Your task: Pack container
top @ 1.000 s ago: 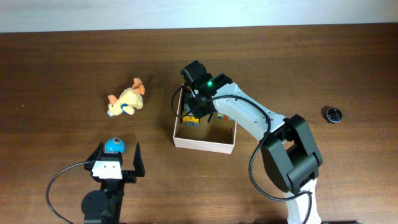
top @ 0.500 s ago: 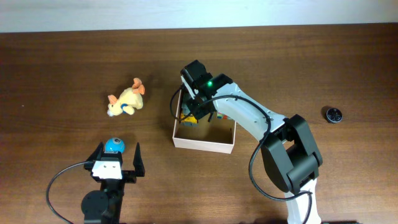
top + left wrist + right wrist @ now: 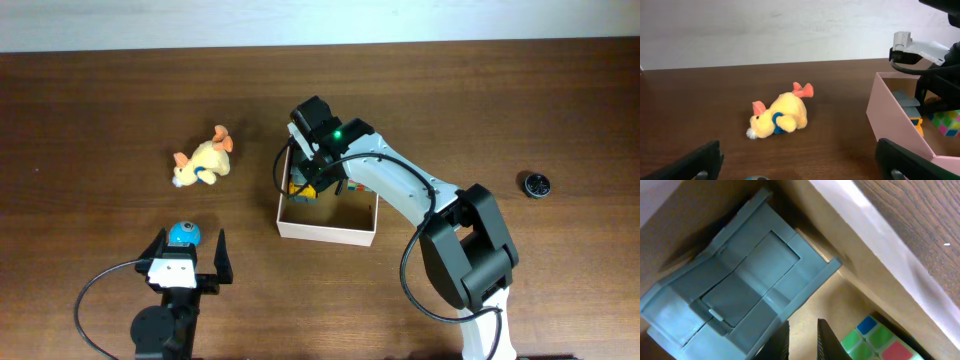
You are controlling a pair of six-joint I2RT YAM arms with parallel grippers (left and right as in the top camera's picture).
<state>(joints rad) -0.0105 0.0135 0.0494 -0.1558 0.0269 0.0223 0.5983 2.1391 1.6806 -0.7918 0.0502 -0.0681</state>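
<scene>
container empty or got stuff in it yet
Not empty: a grey block toy and a colour cube lie inside the container, on its cardboard floor.

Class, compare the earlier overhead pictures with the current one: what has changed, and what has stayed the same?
The right gripper edged slightly toward the far-left corner of the container, and the grey-and-yellow toy beneath it shifted the same way. Nothing was visibly grasped or released. The left gripper, plush duck and blue toy stayed put.
</scene>
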